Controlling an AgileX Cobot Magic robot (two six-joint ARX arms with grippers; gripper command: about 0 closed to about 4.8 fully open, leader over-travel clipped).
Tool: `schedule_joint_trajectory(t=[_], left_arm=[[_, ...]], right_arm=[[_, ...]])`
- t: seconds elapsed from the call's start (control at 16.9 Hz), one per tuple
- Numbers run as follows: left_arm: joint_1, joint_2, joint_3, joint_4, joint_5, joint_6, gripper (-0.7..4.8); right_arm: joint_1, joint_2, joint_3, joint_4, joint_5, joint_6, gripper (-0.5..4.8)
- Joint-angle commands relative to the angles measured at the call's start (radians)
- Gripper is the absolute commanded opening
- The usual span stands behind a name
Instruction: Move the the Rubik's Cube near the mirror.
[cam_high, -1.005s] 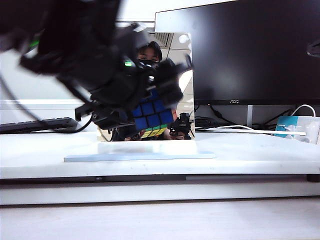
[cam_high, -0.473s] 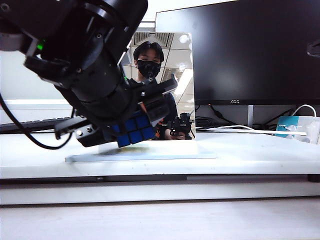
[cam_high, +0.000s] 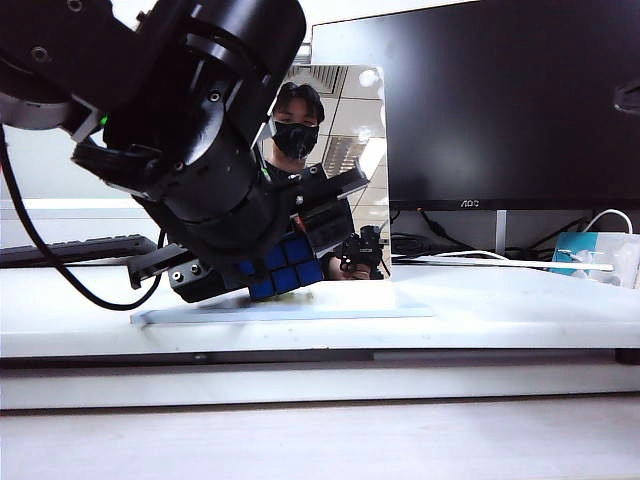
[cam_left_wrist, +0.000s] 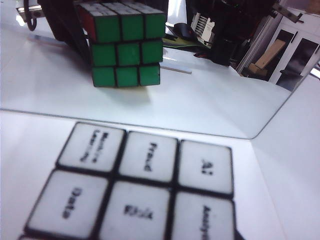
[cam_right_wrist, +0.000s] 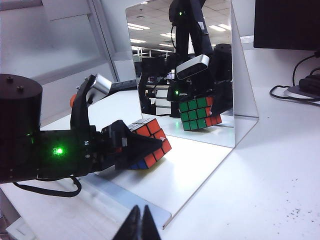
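My left gripper (cam_high: 292, 258) is shut on the Rubik's Cube (cam_high: 283, 268), which is tilted and shows a blue face. The cube hangs low over the pale base plate (cam_high: 300, 310), right in front of the mirror (cam_high: 350, 130). In the right wrist view the cube (cam_right_wrist: 152, 137) shows red-orange tiles between black fingers (cam_right_wrist: 132, 149), and its green face is reflected in the mirror (cam_right_wrist: 165, 60). In the left wrist view the cube's white lettered face (cam_left_wrist: 145, 185) fills the foreground before the mirror (cam_left_wrist: 210, 95). My right gripper (cam_right_wrist: 140, 226) is shut and empty, off to the side of the plate.
A black monitor (cam_high: 500, 100) stands behind the mirror to the right. A keyboard (cam_high: 75, 250) lies at the back left. Cables and a blue-and-white box (cam_high: 590, 252) sit at the back right. The white table's front edge (cam_high: 320, 345) runs across the exterior view.
The left arm has come down with the cube toward the base plate and its wrist has rolled, tilting the cube. The right arm has not moved.
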Motion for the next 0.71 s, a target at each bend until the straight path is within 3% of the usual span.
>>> schedule_joint_trajectory(t=[0.06,0.12,0.24,0.35,0.47,0.59,0.71], left_arm=[[0.001,0.004,-0.001,0.006,0.015,0.056,2.01],[0.001,0.004,-0.001,0.006,0.014,0.090,2.86],[0.001,0.002,-0.001,0.006,0.012,0.108,4.04],[0.001,-0.007,-0.001,0.005,-0.015,0.113,4.13],[0.001,-0.030,-0.001,0.005,-0.042,0.174,4.18],[-0.001,-0.097,-0.001,-0.012,-0.055,0.305,4.79],[-0.002,-0.189,-0.001,-0.087,-0.055,0.348,4.79]], right_arm=[[0.000,0.000,-0.005,0.017,0.002,0.002,-0.01],[0.000,0.000,-0.005,0.017,0.002,0.002,-0.01],[-0.001,0.000,-0.005,0.017,0.002,0.002,-0.01],[-0.001,0.000,-0.005,0.017,0.002,0.002,-0.01],[-0.001,0.000,-0.005,0.017,0.002,0.002,-0.01],[-0.001,0.000,-0.005,0.017,0.003,0.002,-0.01],[-0.001,0.000,-0.005,0.017,0.015,0.002,-0.01]])
